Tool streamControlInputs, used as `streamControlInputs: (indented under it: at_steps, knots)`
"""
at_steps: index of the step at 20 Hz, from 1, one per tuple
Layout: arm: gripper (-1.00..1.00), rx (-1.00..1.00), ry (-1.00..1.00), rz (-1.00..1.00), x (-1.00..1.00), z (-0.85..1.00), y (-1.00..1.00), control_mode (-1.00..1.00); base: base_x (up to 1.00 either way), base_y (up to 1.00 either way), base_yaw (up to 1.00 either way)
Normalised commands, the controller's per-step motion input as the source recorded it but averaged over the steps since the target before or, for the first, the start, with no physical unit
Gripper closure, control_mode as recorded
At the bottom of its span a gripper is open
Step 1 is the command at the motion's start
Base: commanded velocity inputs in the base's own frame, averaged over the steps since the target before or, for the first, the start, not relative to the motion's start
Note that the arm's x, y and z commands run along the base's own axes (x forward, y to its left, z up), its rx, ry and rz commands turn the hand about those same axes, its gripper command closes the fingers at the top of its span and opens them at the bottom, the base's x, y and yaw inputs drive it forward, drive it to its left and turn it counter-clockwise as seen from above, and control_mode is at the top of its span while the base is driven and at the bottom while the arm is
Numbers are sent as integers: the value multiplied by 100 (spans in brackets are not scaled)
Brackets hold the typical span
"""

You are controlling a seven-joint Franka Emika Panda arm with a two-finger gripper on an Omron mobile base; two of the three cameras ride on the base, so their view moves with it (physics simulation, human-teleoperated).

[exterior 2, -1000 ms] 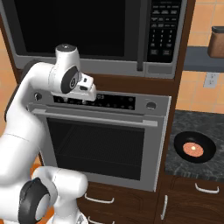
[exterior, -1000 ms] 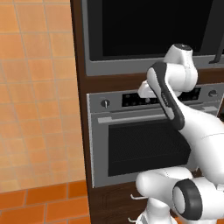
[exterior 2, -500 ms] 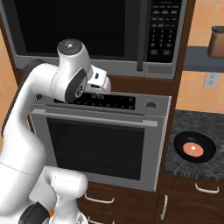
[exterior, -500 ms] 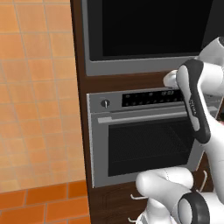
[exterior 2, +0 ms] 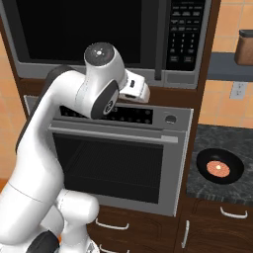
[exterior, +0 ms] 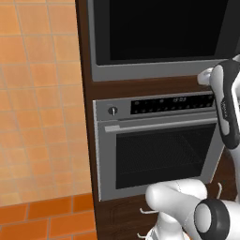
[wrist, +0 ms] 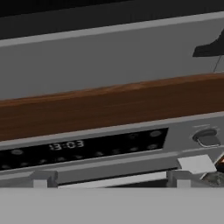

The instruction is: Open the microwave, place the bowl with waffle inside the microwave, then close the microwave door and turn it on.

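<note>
Tiled wall point(exterior: 37, 103) in orange fills the left, flat, with open room in front of it. Its right edge meets the dark wood cabinet column point(exterior: 84, 93), which holds two appliances, one above the other.

The microwave point(exterior: 159, 28) sits at the top. The microwave door point(exterior 2: 84, 29), black glass in a grey frame, lies shut and flush with the front. Its dark vertical handle point(exterior 2: 159, 44) runs down the door's right side, just beside the keypad point(exterior 2: 184, 29).

Below the microwave a strip of wood point(wrist: 109, 105) separates its grey lower edge from the silver oven point(exterior: 159, 154). The oven has a knob point(exterior: 112, 111) at the left of its panel and a lit display point(wrist: 78, 146). Its horizontal bar handle point(exterior: 159, 124) juts toward the robot above the mesh window.

The gripper point(exterior 2: 144, 92) hangs in front of the wood strip, under the microwave's lower right corner and left of the door handle. It points at the cabinet front. Its fingers stand wide, and nothing is seen in them.

Farther right, past the oven's edge, is a dark speckled counter point(exterior 2: 207, 190). The bowl point(exterior 2: 232, 170) rests on it with the waffle point(exterior 2: 218, 168) inside, well apart from the gripper. A wall outlet point(exterior 2: 238, 90) is above it.
</note>
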Motion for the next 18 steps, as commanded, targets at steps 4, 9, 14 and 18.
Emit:
streamControlInputs:
  at_steps: [4,9,14,18]
  knots:
    - [-100,0,-6,-2,0,40,-56,-100,0,0,0]
    - [-100,0,-16,0,2,34,-32,-100,0,0,0]
    - [-100,0,-6,0,5,24,-26,-100,0,0,0]
    - [-100,0,0,-2,5,9,-26,-100,0,0,0]
